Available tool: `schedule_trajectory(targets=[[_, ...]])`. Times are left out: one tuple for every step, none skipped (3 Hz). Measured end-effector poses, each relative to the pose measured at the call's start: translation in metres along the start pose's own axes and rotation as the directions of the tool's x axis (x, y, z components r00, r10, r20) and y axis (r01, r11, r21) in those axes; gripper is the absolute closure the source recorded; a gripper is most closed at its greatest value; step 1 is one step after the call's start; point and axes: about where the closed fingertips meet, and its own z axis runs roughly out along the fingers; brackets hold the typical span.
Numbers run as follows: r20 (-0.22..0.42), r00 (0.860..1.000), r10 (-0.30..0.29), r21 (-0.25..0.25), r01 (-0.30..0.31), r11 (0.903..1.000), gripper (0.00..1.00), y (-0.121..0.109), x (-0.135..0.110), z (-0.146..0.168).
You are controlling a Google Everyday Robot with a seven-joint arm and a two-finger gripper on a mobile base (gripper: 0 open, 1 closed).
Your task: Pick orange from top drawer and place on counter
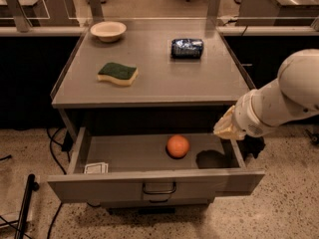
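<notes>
The orange [178, 146] lies in the open top drawer [154, 185], right of the middle of its floor. The drawer is pulled out under the grey counter [154, 78]. My gripper [228, 127] hangs at the end of the white arm over the drawer's right edge, to the right of the orange and above it, apart from it. It casts a dark shadow on the drawer floor next to the orange.
On the counter are a green-and-yellow sponge [117, 73], a white bowl [108, 31] and a dark blue can [187, 48]. A small white card [96, 168] lies in the drawer's front left corner. Desks with glass panels stand behind. A black pole [25, 203] leans at lower left.
</notes>
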Motion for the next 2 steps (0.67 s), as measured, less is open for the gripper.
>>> schedule_trajectory(targets=[[0.049, 0.999, 0.024, 0.010, -0.024, 0.9997, 1.00, -0.003, 0.007, 0.042], [0.094, 0.995, 0.040, 0.019, -0.042, 0.9990, 0.81, -0.005, 0.007, 0.075]])
